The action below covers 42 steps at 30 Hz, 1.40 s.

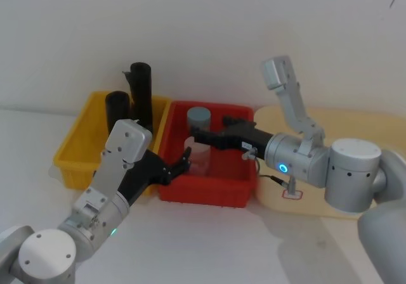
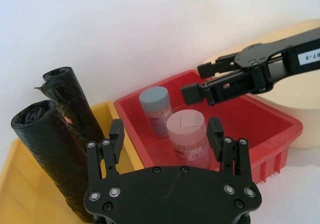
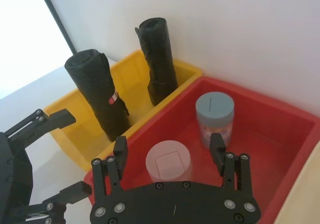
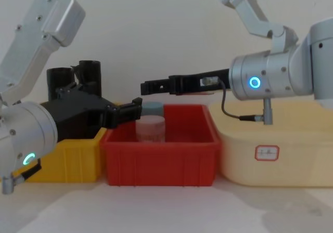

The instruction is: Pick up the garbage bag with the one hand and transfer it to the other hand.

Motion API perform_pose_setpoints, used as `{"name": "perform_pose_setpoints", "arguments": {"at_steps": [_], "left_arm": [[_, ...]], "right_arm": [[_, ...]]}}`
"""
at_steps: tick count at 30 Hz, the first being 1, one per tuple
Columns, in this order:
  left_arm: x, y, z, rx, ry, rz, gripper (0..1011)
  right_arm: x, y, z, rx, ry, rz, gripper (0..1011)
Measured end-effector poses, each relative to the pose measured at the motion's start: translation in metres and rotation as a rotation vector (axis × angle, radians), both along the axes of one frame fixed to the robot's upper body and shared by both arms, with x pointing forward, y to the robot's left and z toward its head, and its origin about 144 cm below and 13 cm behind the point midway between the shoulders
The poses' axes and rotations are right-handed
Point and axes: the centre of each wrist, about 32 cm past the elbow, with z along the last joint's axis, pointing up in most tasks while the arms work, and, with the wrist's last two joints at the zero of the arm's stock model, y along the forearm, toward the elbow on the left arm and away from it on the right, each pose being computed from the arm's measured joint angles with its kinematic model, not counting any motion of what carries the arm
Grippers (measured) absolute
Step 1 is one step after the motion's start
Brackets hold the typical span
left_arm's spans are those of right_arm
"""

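Left claw (image 1: 179, 168) near glossy garbage bag (image 1: 117, 109)

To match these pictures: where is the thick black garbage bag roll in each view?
Head view: garbage bag, upper left, the shorter black roll.
Left wrist view: the nearer roll.
Right wrist view: the roll with the red-and-white mark.
Chest view: left, the shorter roll.
Shared landmark: the yellow bin.
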Motion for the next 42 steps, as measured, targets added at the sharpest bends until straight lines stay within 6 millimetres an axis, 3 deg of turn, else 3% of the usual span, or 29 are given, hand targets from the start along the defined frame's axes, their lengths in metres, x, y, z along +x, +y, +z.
{"name": "perform_pose_setpoints", "arguments": {"at_steps": [27,42], "left_arm": [[0.000,0.000,0.000,0.000,0.000,0.000,1001],[0.000,0.000,0.000,0.000,0.000,0.000,1001]], "right_arm": [[0.014,0.009,-0.042,-0.032,-0.017,0.036,1000],[0.017,0.009,-0.051,-0.053,-0.029,0.017,1000]]}}
